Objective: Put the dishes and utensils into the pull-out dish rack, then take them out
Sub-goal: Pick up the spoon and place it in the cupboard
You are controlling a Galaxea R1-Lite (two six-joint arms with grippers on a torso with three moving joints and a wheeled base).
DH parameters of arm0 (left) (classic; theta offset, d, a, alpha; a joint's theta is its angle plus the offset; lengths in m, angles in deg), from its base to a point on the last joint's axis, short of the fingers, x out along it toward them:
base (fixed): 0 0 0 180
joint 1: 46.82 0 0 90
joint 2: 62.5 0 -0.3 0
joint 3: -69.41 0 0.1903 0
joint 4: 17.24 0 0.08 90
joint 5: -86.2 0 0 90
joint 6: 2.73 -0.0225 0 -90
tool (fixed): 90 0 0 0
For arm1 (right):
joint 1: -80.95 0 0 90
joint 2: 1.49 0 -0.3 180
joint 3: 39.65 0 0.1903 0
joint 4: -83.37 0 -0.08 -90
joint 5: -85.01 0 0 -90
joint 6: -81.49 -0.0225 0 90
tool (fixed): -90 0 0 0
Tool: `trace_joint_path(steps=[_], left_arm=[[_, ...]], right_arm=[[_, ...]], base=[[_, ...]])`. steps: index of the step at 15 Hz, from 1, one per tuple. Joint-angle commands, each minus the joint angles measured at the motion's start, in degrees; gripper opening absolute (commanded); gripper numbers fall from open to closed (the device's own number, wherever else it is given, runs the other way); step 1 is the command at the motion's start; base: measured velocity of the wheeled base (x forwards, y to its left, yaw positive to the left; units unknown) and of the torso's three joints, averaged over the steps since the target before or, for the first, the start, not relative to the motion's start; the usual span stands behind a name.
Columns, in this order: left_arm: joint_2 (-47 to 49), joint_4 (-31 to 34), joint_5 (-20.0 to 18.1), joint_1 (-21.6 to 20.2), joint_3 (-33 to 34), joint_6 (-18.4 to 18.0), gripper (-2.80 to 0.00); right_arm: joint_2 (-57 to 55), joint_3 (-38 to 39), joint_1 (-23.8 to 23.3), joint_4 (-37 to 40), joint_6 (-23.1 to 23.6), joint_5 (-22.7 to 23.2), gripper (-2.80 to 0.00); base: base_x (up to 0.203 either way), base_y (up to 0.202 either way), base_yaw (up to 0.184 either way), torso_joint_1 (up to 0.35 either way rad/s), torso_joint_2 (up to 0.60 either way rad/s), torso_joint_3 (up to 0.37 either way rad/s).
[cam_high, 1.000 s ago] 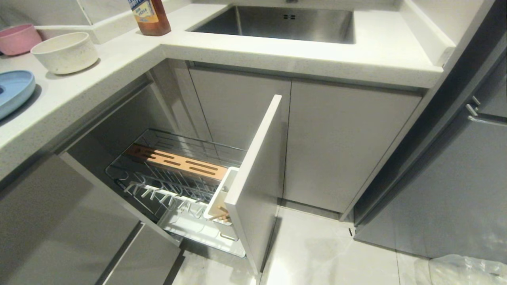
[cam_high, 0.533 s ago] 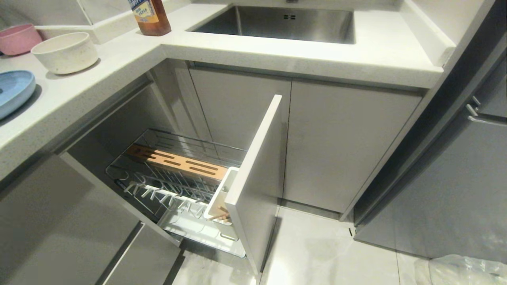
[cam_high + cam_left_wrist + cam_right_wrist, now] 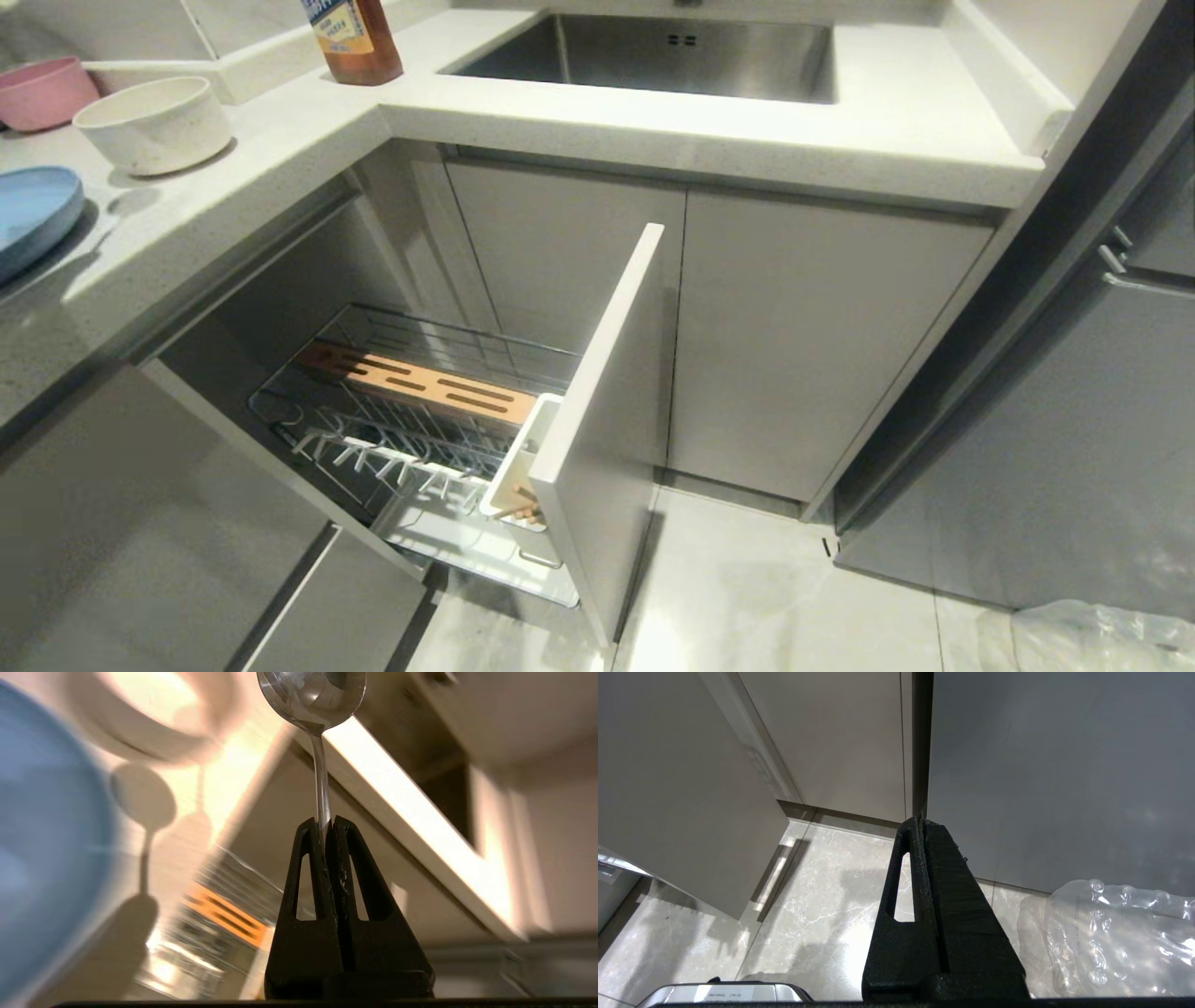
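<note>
Left claw (image 3: pixel 326 822): pinched on the spoon (image 3: pixel 312 695) handle, over the counter's left end.
Change: its shadow newly falls near the blue plate (image 3: pixel 33 219).
Meaning: spoon next for the rack's white cup (image 3: pixel 519 457), which already holds chopsticks (image 3: pixel 525 511).
Right claw (image 3: pixel 923 822): closed, empty, parked.

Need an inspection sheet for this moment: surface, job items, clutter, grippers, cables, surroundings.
Surface: white countertop, bare at the corner.
Job's things: blue plate and cream bowl on the counter; rack pulled out; chopsticks in its white cup; spoon held by its handle.
Clutter: pink bowl, brown bottle.
Grippers: left gripper shut on spoon; right gripper shut, empty, above the floor.
Cables: nothing seen.
Surroundings: sink, grey cabinets, plastic bag on the floor.
</note>
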State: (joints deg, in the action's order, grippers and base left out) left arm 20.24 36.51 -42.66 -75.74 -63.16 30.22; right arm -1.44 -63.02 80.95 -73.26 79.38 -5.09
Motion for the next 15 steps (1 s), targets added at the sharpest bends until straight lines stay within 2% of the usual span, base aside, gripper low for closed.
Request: trace_joint_path(steps=[1,4,6,8,10,12,15], left_arm=[[-0.5,0.5,0.1,6.6,0.9,1.2,-2.80],[0.0,4.2,5.7,22.2,4.2,1.5,-2.80],[0.5,7.2,12.3,32.2,6.4,1.3,-2.80],[2.0,13.0,19.0,39.2,7.5,1.2,-2.80],[4.2,18.8,20.9,43.2,7.8,1.1,-2.80],[7.1,24.9,21.4,45.2,6.3,1.1,-2.80],[11.8,28.9,21.7,48.0,5.5,1.2,-2.80]], right_arm=[[0.0,0.0,0.0,0.0,0.0,0.0,-2.80],[0.0,0.0,0.0,0.0,0.0,0.0,-2.80],[0.0,0.0,0.0,0.0,0.0,0.0,-2.80],[0.0,0.0,0.0,0.0,0.0,0.0,-2.80],[0.0,0.0,0.0,0.0,0.0,0.0,-2.80],[0.0,0.0,0.0,0.0,0.0,0.0,-2.80],[0.0,0.0,0.0,0.0,0.0,0.0,-2.80]], base=[[0.000,0.000,0.000,0.000,0.00,0.000],[0.000,0.000,0.000,0.000,0.00,0.000],[0.000,0.000,0.000,0.000,0.00,0.000],[0.000,0.000,0.000,0.000,0.00,0.000],[0.000,0.000,0.000,0.000,0.00,0.000],[0.000,0.000,0.000,0.000,0.00,0.000],[0.000,0.000,0.000,0.000,0.00,0.000]])
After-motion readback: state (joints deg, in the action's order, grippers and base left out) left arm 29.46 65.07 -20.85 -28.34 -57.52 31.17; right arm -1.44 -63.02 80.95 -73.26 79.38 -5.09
